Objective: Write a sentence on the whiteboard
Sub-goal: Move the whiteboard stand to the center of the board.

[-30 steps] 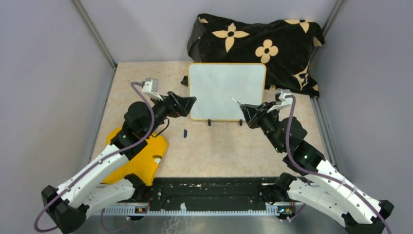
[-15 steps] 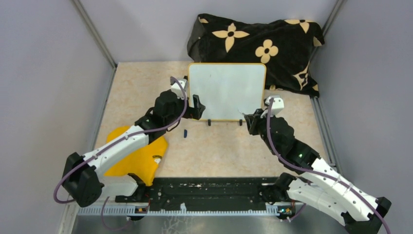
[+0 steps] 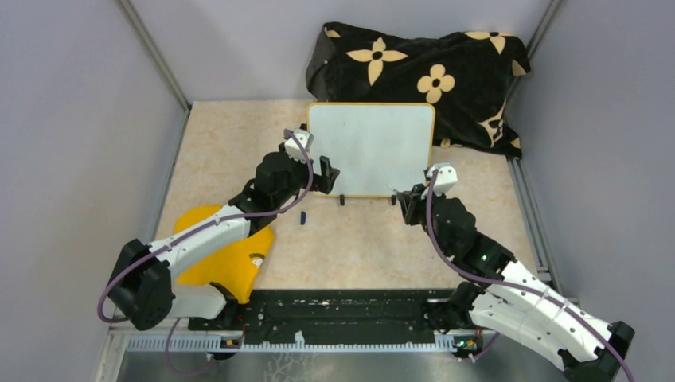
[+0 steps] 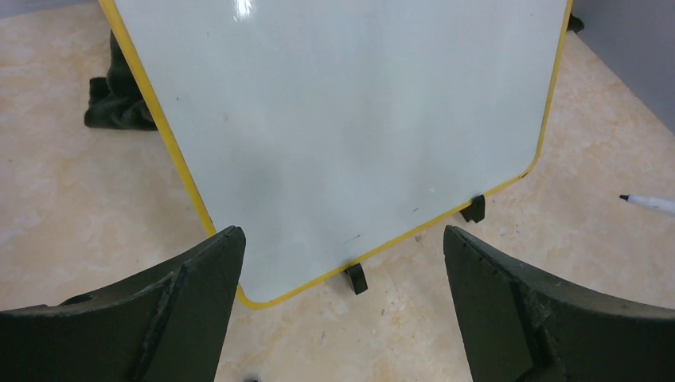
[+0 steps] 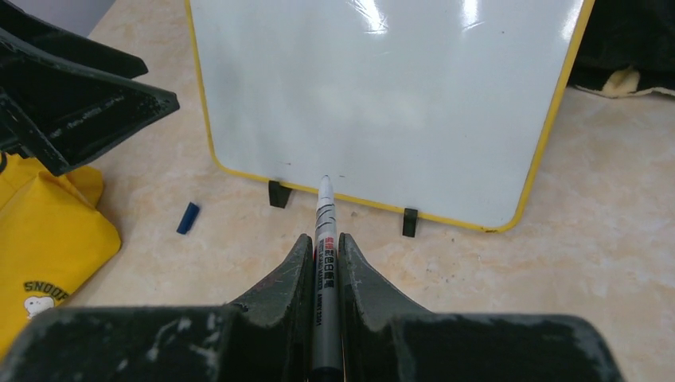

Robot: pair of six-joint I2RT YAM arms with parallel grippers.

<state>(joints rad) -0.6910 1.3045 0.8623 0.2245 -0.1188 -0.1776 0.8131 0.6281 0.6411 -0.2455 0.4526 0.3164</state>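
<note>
The beige marbled table carries a heaped black flowered cloth at its far edge. The whiteboard stands on its two black feet just in front of that cloth, at the back middle of the table. Its face looks blank, so I judge that no writing has begun and this is the approach.

A yellow Snoopy-print garment lies near the left arm's base. The left gripper is spread wide and holds nothing, its jaws straddling the board's lower left corner. The right gripper is clamped on a white marker that points at the board's lower rim between the feet. From the left wrist view the tip hangs short of the board, not touching.

A small blue cap lies on the table near the board's lower left corner.

The next move calls for lifting the tip to the upper left of the face and touching lightly. The left jaws could probably steady the rim.
</note>
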